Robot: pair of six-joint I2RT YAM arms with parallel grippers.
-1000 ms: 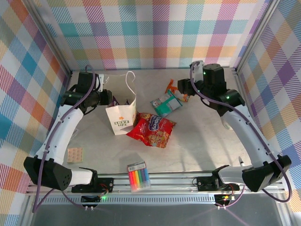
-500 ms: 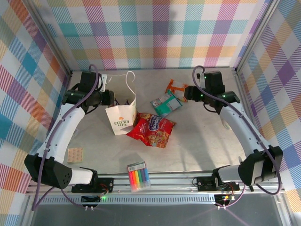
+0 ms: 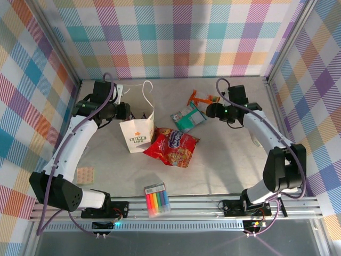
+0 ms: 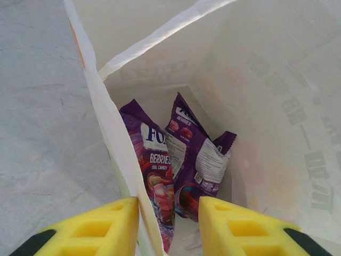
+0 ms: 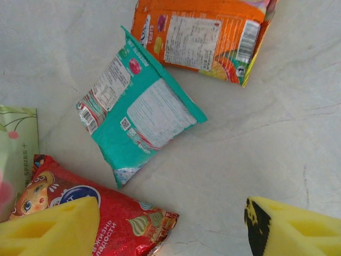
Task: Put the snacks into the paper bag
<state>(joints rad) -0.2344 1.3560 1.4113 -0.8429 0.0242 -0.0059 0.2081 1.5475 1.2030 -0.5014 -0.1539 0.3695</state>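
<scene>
The white paper bag stands upright left of centre. My left gripper is at its rim, open: one yellow finger is outside against the bag wall, the other inside and clear of it. Two purple packets lie at the bag's bottom. A large red packet rests against the bag's right side. The teal-and-white packet and the orange packet lie flat behind it. My right gripper hovers wide open, holding nothing, just right of the teal packet, with the red packet off to its front left.
A clear pack of rainbow markers lies near the front rail. A small peach pad sits front left. Checked walls close in the table on three sides. Bare tabletop spreads to the right of the packets.
My right arm has swung down and stretched out, bringing its gripper low beside the teal packet with the jaws spread wider. My left gripper has stayed at the bag's rim.
</scene>
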